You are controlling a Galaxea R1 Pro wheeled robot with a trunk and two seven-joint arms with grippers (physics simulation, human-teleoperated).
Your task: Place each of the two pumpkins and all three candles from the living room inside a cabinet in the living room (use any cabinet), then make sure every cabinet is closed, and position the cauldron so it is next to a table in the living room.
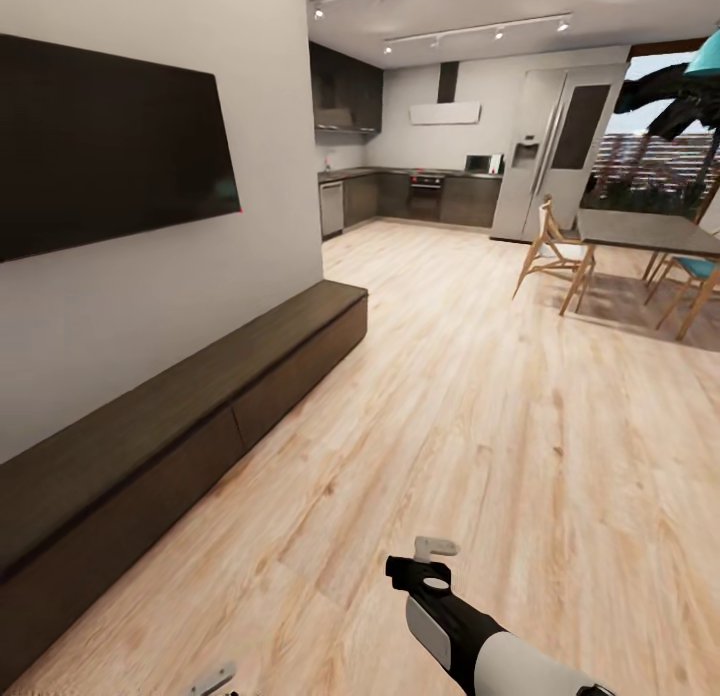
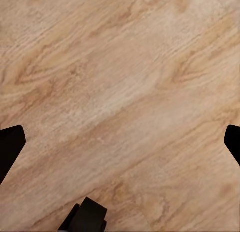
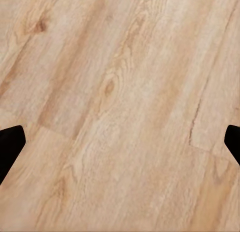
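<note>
The long, low, dark brown cabinet [image 1: 200, 396] runs along the left wall under the black TV [image 1: 110, 141]. Its flat fronts all sit flush and shut. My right gripper [image 1: 425, 561] hangs low over the wood floor, about a metre to the right of the cabinet. In the right wrist view the right gripper [image 3: 120, 142] is open, with only floor planks between its dark fingers [image 3: 10, 142]. My left gripper [image 1: 212, 679] peeks in at the bottom edge. The left gripper [image 2: 120, 142] is also open over bare floor. The pumpkins, candles and cauldron are out of view.
A dining table [image 1: 650, 231] with wooden chairs [image 1: 555, 251] stands at the far right by a window. The kitchen counters [image 1: 420, 196] and a fridge [image 1: 545, 151] lie straight ahead at the back. Wide wood floor [image 1: 470, 406] stretches between the cabinet and the table.
</note>
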